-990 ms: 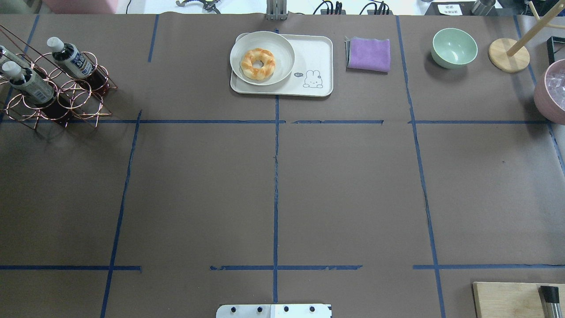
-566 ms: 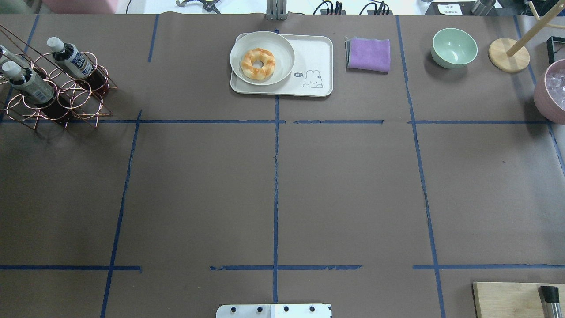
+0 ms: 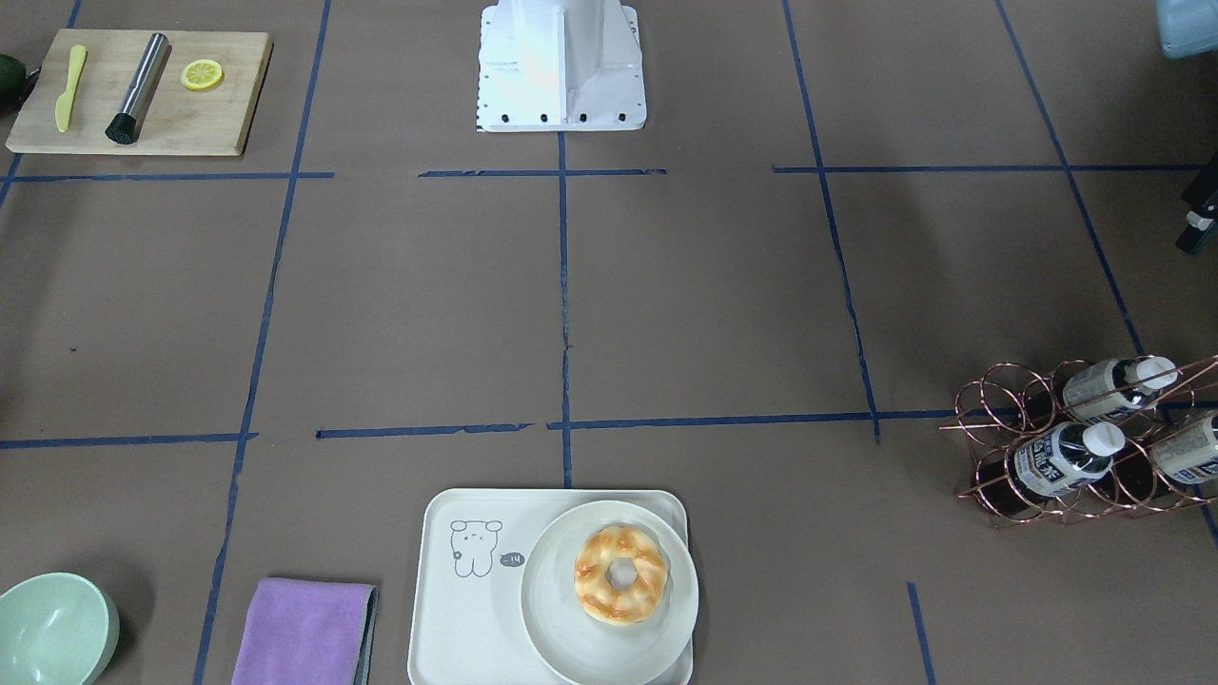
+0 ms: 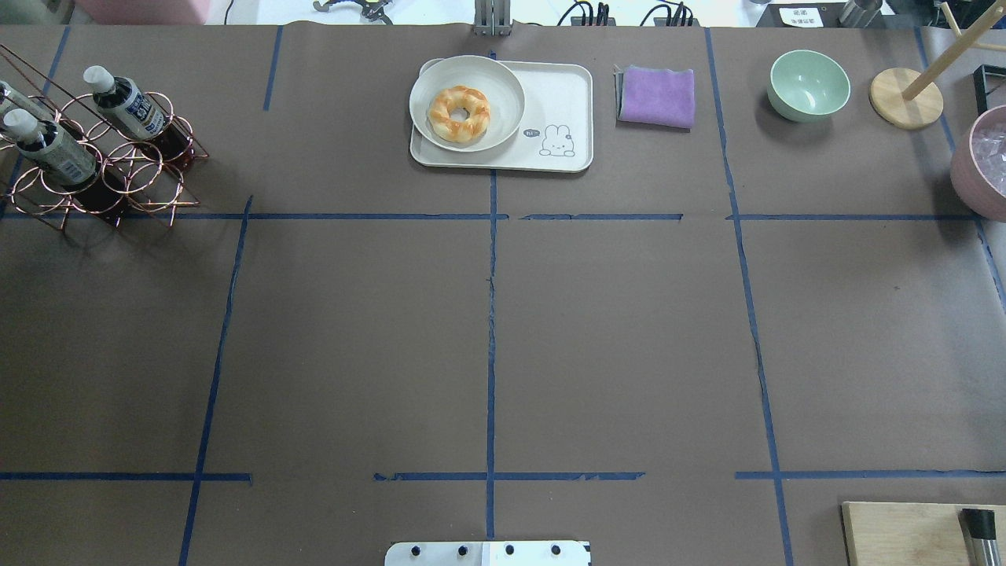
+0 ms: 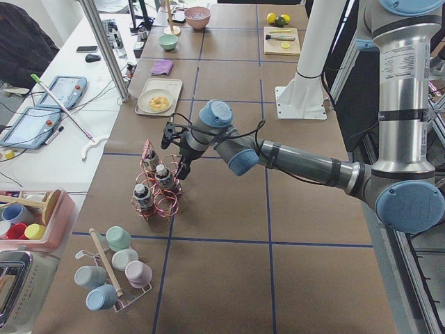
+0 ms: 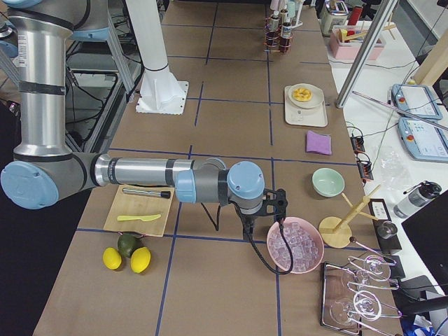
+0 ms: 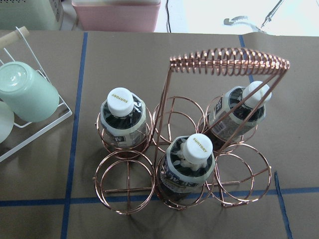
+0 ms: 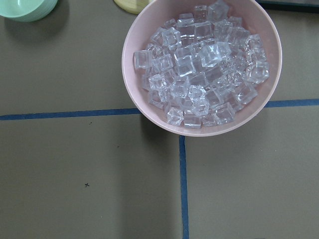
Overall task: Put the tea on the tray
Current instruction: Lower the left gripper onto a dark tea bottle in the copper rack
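Nothing on the table moved since a second ago | left gripper (image 5: 175,147) above rack (image 7: 229,59), finger opening cannot be told | tea (image 7: 188,164) in rack below its fingers | tray (image 4: 562,102) well apart | right gripper (image 6: 281,208) beside ice bowl (image 8: 199,132), opening unclear

The word SUNTORY stands on the white cap (image 7: 121,99) of one tea bottle (image 7: 122,124) and on the cap of the second bottle (image 7: 185,172). The labels (image 7: 119,133) are too blurred to read. On the tray (image 4: 562,86), a small dark bubble (image 4: 532,133) seems to say "hi".
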Controlling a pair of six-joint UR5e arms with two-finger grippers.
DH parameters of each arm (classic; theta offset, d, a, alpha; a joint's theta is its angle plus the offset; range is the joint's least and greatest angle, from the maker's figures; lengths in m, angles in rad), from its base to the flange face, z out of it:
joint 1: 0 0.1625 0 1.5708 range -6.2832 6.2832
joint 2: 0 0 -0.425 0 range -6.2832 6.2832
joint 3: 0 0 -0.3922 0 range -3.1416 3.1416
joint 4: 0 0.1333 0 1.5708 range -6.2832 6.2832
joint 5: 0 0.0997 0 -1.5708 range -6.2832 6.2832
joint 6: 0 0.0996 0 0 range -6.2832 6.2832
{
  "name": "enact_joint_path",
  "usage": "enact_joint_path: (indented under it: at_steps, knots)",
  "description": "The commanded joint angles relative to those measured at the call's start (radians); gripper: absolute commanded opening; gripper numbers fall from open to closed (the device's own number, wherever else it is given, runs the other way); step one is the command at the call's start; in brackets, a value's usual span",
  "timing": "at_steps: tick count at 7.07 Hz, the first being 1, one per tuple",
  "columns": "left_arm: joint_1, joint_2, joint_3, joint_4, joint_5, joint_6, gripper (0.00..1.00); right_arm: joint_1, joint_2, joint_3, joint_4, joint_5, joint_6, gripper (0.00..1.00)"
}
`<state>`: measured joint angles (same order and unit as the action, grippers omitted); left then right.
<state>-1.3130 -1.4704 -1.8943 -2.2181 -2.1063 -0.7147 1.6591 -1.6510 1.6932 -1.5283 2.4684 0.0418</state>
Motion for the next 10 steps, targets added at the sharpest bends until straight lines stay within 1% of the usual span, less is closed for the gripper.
enact_joint_path:
  at_steps: [1, 2, 3, 4, 5, 6, 9, 10]
  knots:
    - [0.098, 0.004, 0.006, -0.111, 0.164, -0.102, 1.00, 0.001, 0.005, 0.006, 0.000, 0.000, -0.002, 1.00]
    - [0.136, 0.005, 0.018, -0.164, 0.240, -0.135, 0.99, 0.001, 0.008, 0.006, 0.000, 0.000, -0.002, 1.00]
    - [0.179, 0.004, 0.044, -0.216, 0.346, -0.141, 0.98, 0.001, 0.010, 0.006, 0.002, 0.000, -0.003, 1.00]
    - [0.213, -0.010, 0.097, -0.280, 0.426, -0.141, 0.98, -0.001, 0.010, 0.011, 0.002, 0.000, -0.003, 1.00]
    - [0.218, -0.014, 0.160, -0.358, 0.465, -0.138, 0.97, 0.001, 0.010, 0.013, 0.002, 0.000, -0.003, 1.00]
    - [0.218, -0.040, 0.211, -0.398, 0.472, -0.140, 0.97, 0.001, 0.010, 0.017, 0.002, 0.000, -0.002, 1.00]
    - [0.228, -0.057, 0.227, -0.399, 0.474, -0.140, 0.94, 0.001, 0.010, 0.017, 0.002, 0.000, -0.002, 1.00]
    - [0.262, -0.067, 0.228, -0.399, 0.498, -0.140, 0.92, -0.001, 0.010, 0.017, 0.002, 0.000, -0.002, 1.00]
